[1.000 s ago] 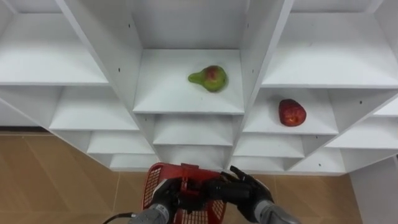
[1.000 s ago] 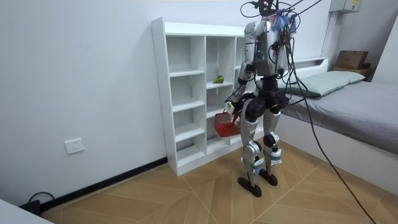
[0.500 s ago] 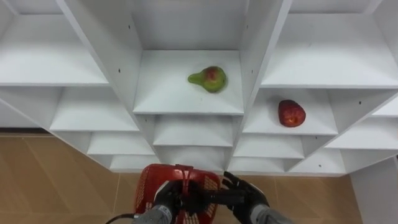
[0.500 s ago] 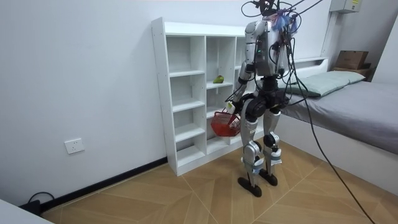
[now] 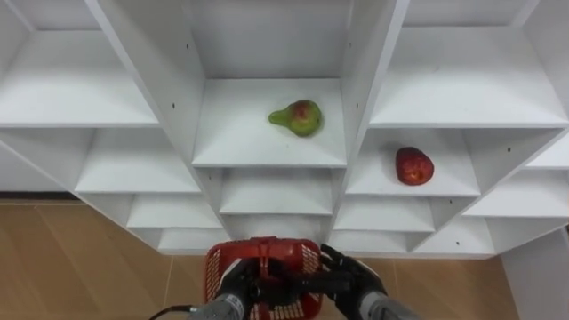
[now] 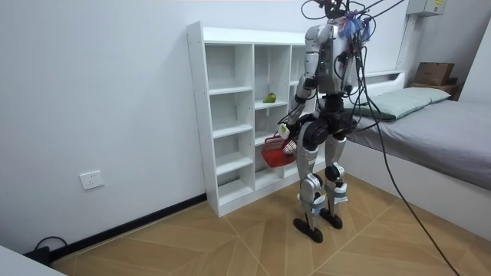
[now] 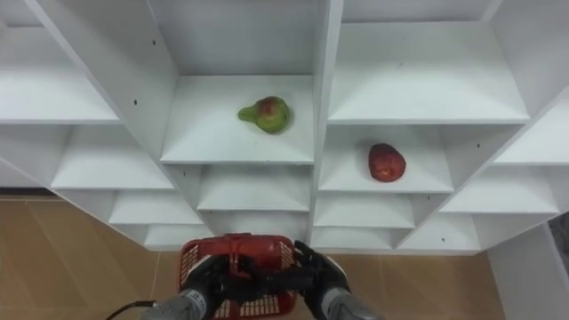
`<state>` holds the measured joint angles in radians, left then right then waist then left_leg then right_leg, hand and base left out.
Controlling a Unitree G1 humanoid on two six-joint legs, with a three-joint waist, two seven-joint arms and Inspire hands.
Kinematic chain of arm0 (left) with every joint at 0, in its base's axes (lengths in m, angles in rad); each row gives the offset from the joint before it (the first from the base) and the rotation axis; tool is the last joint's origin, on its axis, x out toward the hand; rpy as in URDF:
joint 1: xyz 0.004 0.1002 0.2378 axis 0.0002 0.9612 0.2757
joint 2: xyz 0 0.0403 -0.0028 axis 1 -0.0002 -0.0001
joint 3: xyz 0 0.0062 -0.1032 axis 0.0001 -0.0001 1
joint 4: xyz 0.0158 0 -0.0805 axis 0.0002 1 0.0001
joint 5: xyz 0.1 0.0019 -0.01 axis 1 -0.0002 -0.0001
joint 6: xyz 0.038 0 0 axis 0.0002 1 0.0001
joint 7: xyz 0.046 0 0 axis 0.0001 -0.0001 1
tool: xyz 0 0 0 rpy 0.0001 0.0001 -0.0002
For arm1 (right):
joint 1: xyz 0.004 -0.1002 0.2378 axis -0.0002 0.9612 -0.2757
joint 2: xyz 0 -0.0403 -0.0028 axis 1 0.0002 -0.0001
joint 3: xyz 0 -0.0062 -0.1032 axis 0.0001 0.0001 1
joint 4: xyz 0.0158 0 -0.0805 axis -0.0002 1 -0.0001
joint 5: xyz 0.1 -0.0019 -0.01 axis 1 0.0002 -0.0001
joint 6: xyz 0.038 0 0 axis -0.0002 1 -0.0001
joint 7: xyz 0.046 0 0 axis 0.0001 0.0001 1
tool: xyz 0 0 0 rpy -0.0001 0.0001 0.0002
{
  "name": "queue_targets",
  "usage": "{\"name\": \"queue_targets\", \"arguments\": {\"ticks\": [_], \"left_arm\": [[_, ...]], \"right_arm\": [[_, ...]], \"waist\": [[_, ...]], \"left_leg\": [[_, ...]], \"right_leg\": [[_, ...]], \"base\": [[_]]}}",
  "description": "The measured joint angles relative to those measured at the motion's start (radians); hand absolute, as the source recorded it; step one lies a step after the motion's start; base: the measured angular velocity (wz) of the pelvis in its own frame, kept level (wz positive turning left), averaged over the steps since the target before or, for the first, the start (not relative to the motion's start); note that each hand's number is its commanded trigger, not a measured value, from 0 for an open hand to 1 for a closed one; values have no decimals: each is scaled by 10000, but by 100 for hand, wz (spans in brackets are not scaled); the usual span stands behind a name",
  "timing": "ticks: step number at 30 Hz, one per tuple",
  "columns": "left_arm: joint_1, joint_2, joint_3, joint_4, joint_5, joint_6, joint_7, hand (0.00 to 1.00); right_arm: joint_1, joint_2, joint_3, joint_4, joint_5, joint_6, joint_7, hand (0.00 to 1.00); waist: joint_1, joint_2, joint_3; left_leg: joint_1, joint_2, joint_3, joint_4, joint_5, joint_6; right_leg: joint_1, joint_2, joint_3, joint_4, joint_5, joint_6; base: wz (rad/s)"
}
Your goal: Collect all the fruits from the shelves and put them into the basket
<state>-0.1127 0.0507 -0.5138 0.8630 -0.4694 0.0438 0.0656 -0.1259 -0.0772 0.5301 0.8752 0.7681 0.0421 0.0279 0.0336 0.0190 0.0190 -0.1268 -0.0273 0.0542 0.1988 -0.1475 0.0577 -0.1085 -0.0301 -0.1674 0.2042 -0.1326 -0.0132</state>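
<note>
Weight of the red basket (image 5: 222,263) should be kept in the left hand (image 5: 236,286), curled round its handle (image 5: 264,252), while the right hand (image 5: 354,277) beside it, which is open, is raised to the pear (image 5: 299,116) above, the apple (image 5: 413,165) lying further right.

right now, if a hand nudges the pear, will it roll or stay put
The pear lies on its side on a flat shelf, so a nudge would probably swing it in a curve around its narrow end. Its rounded, smooth-looking skin may slip from a loose grip. With left hand gripping the basket and right hand open, neither must let go first.
</note>
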Motion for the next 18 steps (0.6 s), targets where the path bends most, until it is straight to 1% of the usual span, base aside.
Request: {"name": "queue_targets", "arguments": {"ticks": [3,6,9,10,12,13,14,16,18], "left_arm": [[105,76,0,0,-79,-17,107,100],[179,195,12,0,-73,-23,138,100],[291,355,34,11,-79,-23,138,100],[309,386,34,12,-78,-23,141,100],[465,386,127,8,-78,-57,184,100],[516,404,193,8,-81,-56,190,100],[561,465,279,3,-83,-58,197,100],[613,479,439,-16,-117,-76,196,100],[632,516,495,-15,-125,-77,188,100]], "right_arm": [[1,-7,-11,1,-367,0,-14,0],[36,-49,-27,-159,-1211,1,-29,0],[129,-78,-43,-328,-2101,-7,-9,0],[151,-77,-43,-350,-2292,-6,0,0],[453,-170,-36,-910,-3359,-6,39,0],[530,-193,-34,-1076,-3590,-6,69,0],[656,-316,-28,-1444,-3960,-3,101,0],[807,-435,-31,-2012,-4497,-5,200,0],[904,-596,-42,-2665,-5230,-2,195,0]], "waist": [[-2,-7,-4],[-10,-40,-20],[-41,-129,-74],[-47,-141,-82],[-1,-199,-86],[-3,-234,-108],[10,-299,-130],[7,-353,-125],[34,-359,-120]], "left_leg": [[6,-4,-10,7,0,0],[-5,-16,-25,29,0,0],[24,-19,-53,42,0,0],[36,-19,-63,45,0,0],[168,-20,-74,27,-1,0],[186,-22,-72,13,-2,-1],[192,-22,-70,1,-3,-3],[200,-18,-69,16,-3,-4],[231,-25,-70,22,-3,-4]], "right_leg": [[11,1,6,1,0,0],[8,0,34,-11,-14,-4],[55,-12,6,-23,-22,-7],[76,-14,18,-22,-22,-7],[212,-18,20,-20,-45,4],[224,-18,21,-18,-62,2],[226,-19,26,-18,-83,-6],[244,-12,28,-16,-90,-15],[269,-21,18,-16,-91,-15]], "base": [[0],[0],[1],[6],[2],[0],[0],[0],[0]]}}
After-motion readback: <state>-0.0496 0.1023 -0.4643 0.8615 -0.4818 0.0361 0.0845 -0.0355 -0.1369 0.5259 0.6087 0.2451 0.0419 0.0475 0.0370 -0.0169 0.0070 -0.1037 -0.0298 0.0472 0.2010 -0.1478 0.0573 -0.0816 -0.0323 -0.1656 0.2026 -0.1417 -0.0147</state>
